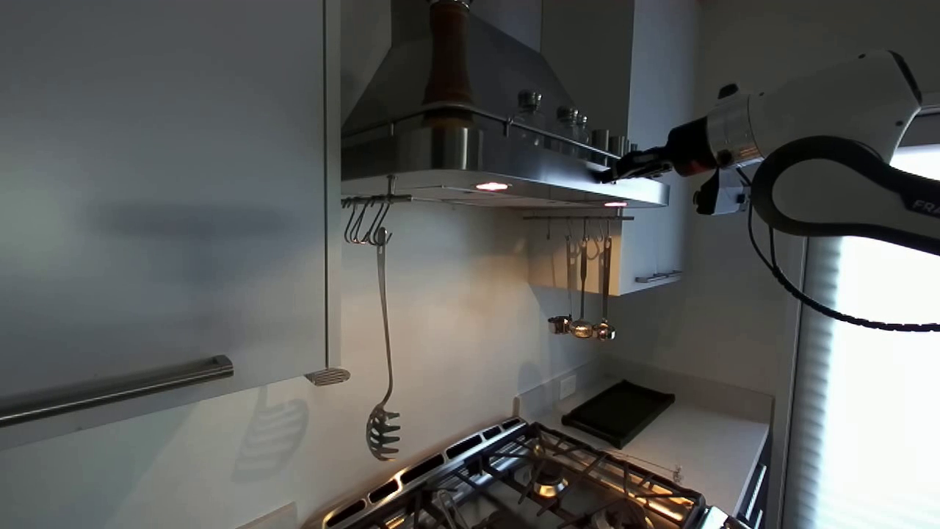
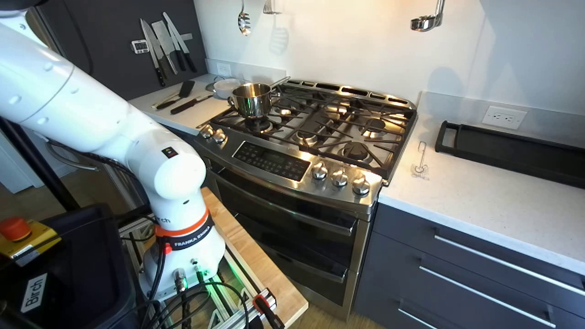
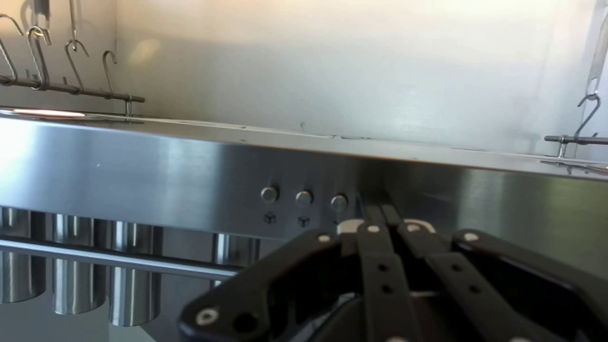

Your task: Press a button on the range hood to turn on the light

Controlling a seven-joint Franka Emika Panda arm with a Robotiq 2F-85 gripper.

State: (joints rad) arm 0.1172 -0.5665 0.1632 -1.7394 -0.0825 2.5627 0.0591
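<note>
The end effector (image 3: 383,209), jaws clenched, pointed at the range hood (image 1: 543,163). Round buttons (image 3: 304,198) (three in view) sat on the hood's front, just beside the jaws. Lamps (image 1: 493,186) glowed beneath the hood.

In an exterior view: taken from lower than the range hood (image 1: 507,158), close beside a pale wall cabinet (image 1: 161,184), facing along the hood toward the arm (image 1: 830,103). In an exterior view: taken from in front of the range (image 2: 292,189), higher than the counter (image 2: 480,201), near the arm's base (image 2: 187,256), facing the wall (image 2: 347,41), tilted down; in both exterior views I find the cooktop (image 2: 329,123) and black tray (image 2: 516,148). Wrist view: upside down, close up, looking past the gripper (image 3: 382,211) roughly head-on at the hood's front panel (image 3: 304,171), which also shows, obliquely and farther off, in an exterior view.
</note>
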